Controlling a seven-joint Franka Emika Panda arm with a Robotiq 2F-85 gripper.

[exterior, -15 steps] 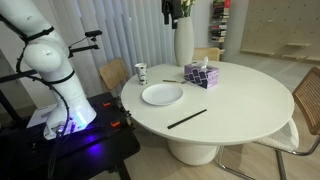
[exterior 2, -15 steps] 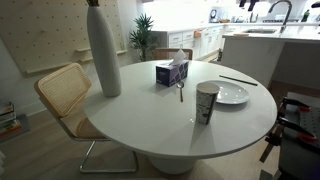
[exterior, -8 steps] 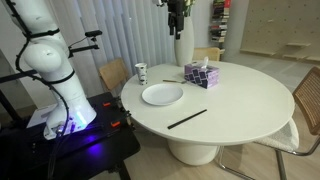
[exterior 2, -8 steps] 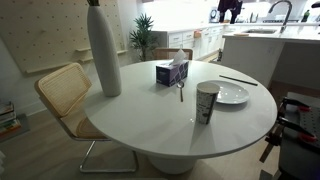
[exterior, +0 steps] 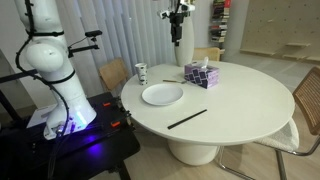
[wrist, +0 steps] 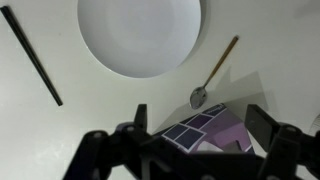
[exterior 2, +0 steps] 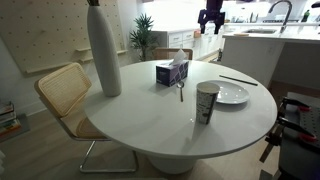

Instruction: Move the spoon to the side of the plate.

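Wrist view: we look straight down on the pale table top [wrist: 285,30]. The gripper [wrist: 200,113] has its 2 fingers spread wide with nothing between them. The round shallow white plate [wrist: 140,35] is at the top, and the small slender grey metal spoon [wrist: 218,68] lies just beside its rim, apart from it, with the bowl end near the purple patterned tissue box [wrist: 205,128]. The long dark stick [wrist: 32,57] lies on the plate's other side.

In an exterior view we see the gripper [exterior: 178,12] high over the table by the tall white vase [exterior: 183,45], and the spoon [exterior: 171,81] between plate [exterior: 162,95] and box.

In an exterior view the spoon [exterior 2: 180,92] lies in front of the box, and 1 paper cup [exterior 2: 206,103] stands near the plate [exterior 2: 232,94].
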